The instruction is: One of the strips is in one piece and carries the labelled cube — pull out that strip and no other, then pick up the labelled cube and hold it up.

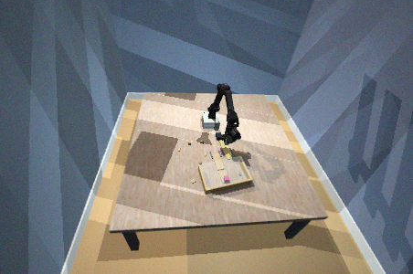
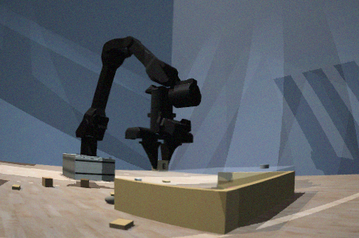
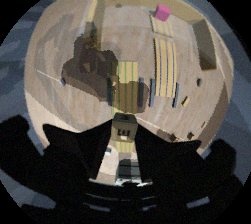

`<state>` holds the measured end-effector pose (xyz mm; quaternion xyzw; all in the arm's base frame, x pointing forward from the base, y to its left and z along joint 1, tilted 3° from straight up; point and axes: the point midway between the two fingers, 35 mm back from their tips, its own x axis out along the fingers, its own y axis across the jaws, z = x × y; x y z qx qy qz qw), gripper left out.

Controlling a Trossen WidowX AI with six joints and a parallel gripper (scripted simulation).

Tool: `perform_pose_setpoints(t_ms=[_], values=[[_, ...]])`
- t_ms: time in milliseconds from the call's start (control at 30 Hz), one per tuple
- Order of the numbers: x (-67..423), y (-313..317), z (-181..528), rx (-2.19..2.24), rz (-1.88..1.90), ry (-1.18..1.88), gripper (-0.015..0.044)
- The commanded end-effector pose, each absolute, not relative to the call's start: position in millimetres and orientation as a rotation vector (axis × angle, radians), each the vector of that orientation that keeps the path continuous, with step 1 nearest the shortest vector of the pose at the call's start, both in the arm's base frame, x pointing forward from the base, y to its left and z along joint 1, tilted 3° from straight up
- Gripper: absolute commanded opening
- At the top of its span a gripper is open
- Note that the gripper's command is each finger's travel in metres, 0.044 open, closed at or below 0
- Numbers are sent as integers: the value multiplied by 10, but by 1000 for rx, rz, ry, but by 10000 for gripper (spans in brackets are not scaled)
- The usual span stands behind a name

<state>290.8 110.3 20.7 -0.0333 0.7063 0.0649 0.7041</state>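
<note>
A shallow tan tray (image 1: 205,182) (image 2: 171,201) lies on the wooden table (image 1: 151,208). A small pink cube (image 1: 226,178) (image 3: 163,13) sits inside it, at the far end of a pale striped strip (image 3: 165,60). A second yellowish strip (image 1: 226,151) (image 3: 128,87) runs from the tray towards my gripper. My gripper (image 1: 223,141) (image 2: 161,164) (image 3: 124,123) is a little above the table just behind the tray. It is shut on the small labelled cube above that second strip (image 2: 162,165) (image 3: 124,128). I cannot read any label on the pink cube.
The arm's grey base block (image 1: 210,121) (image 2: 88,166) stands behind the gripper. Small tan blocks (image 1: 189,142) (image 2: 48,182) (image 2: 121,223) lie scattered to the left of the tray. A raised pale rim (image 1: 292,126) borders the floor around the table.
</note>
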Motion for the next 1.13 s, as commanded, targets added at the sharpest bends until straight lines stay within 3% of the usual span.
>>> perform_pose_setpoints(t_ms=[0, 233, 1100], values=[[2850, 1079, 207, -78, 148, 1570, 0], [2853, 1064, 557, -78, 148, 1570, 0], [2853, 1064, 557, -78, 148, 1570, 0]])
